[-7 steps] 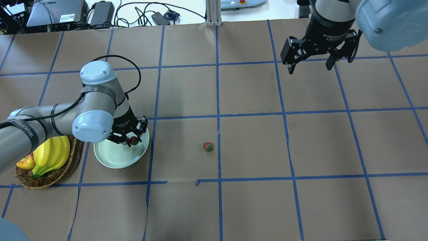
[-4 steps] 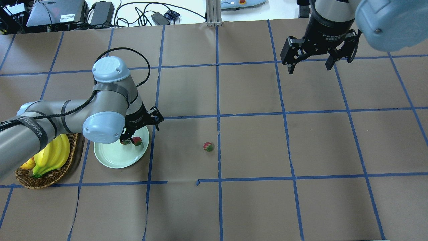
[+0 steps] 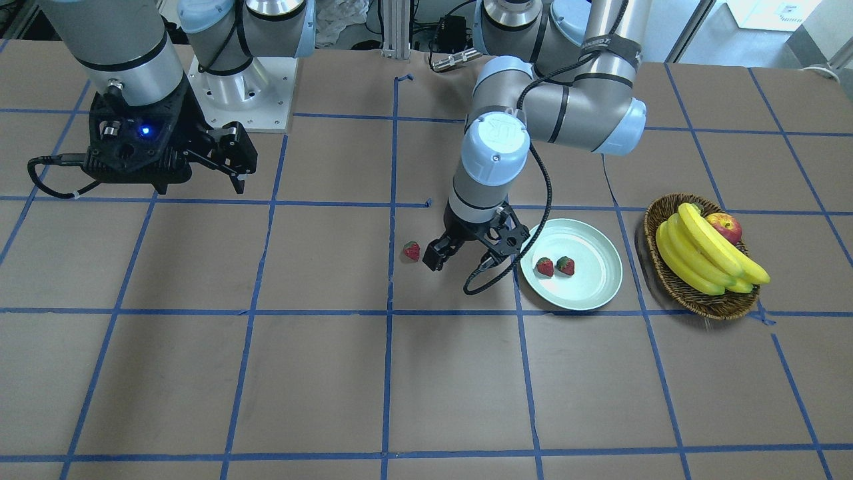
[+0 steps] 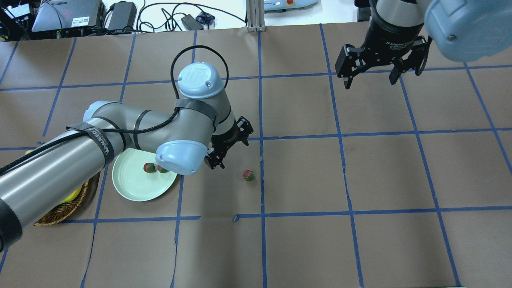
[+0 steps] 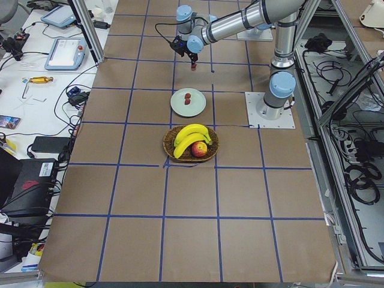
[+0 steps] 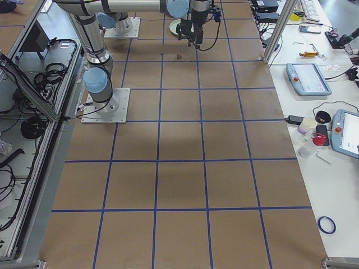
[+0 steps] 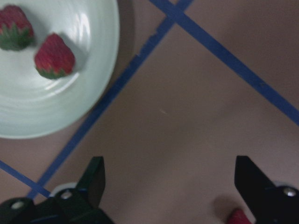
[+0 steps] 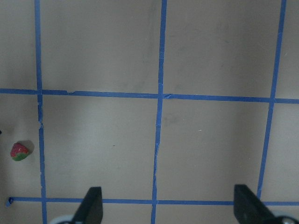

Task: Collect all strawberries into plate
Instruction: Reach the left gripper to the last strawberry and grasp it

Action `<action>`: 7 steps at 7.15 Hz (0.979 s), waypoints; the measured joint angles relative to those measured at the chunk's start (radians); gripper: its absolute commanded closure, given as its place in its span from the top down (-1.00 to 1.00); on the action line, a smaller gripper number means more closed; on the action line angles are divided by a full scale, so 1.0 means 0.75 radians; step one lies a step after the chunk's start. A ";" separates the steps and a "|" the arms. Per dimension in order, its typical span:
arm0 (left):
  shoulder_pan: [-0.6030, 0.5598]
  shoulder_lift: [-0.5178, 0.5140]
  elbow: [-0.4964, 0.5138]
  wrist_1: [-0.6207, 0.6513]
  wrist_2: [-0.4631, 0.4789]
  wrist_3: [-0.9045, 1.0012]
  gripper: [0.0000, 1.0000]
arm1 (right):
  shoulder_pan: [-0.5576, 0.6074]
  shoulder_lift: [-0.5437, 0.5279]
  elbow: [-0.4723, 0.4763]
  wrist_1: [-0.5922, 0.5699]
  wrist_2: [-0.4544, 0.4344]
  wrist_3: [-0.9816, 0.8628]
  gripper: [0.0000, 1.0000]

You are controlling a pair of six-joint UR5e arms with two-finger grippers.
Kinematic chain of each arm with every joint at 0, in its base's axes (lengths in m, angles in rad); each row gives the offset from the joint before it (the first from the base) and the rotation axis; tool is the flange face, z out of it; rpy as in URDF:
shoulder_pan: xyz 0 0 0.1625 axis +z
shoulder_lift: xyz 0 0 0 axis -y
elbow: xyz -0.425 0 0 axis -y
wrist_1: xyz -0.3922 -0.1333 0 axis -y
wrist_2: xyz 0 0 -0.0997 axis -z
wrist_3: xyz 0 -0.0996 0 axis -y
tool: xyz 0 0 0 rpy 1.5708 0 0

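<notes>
1. Since the earlier overhead frames, the left arm (image 4: 120,132) has been swung off the plate and out over the tabletop (image 4: 304,248) toward the last loose berry. A second berry has been left on the plate, and the right arm (image 4: 460,24) is found unchanged
2. The basket (image 3: 693,297) of bananas (image 3: 700,257) and an apple (image 3: 725,227) is seen near the plate and is to be left alone
3. The plate (image 4: 136,188) lies flat on the tabletop, and two strawberries (image 3: 544,267) (image 3: 565,265) rest side by side in it, toward the rim nearest the left gripper
4. The left gripper (image 3: 464,260) is held spread wide and empty, well above bare paper between the plate and the remaining berry. The right gripper (image 4: 372,78) is likewise splayed with nothing in it, raised and well apart at the far side
5. The third strawberry (image 4: 249,175) lies on the tabletop just beside a blue tape line (image 4: 262,176), near the left gripper but not yet between its fingers. In the left wrist view it is seen only at the bottom edge, by one finger
6. For a clean pickup, the left gripper should be carried further until the berry is centred in the gap. It should then be lowered until the tips nearly meet the paper and closed gently, since so small and rounded a fruit could probably be squeezed out sideways or bruised
</notes>
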 measured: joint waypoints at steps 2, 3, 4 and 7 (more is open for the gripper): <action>-0.071 -0.089 -0.001 0.025 0.001 0.114 0.86 | 0.000 0.000 0.000 0.000 -0.001 0.000 1.00; -0.092 -0.114 -0.015 0.027 0.010 0.145 0.70 | 0.000 0.000 0.000 0.000 -0.001 0.000 1.00; -0.109 -0.123 -0.043 0.028 0.035 0.158 0.43 | 0.000 0.000 0.000 0.000 -0.002 0.000 1.00; -0.119 -0.120 -0.069 0.106 0.069 0.187 0.27 | 0.000 0.000 0.000 0.000 -0.002 0.000 1.00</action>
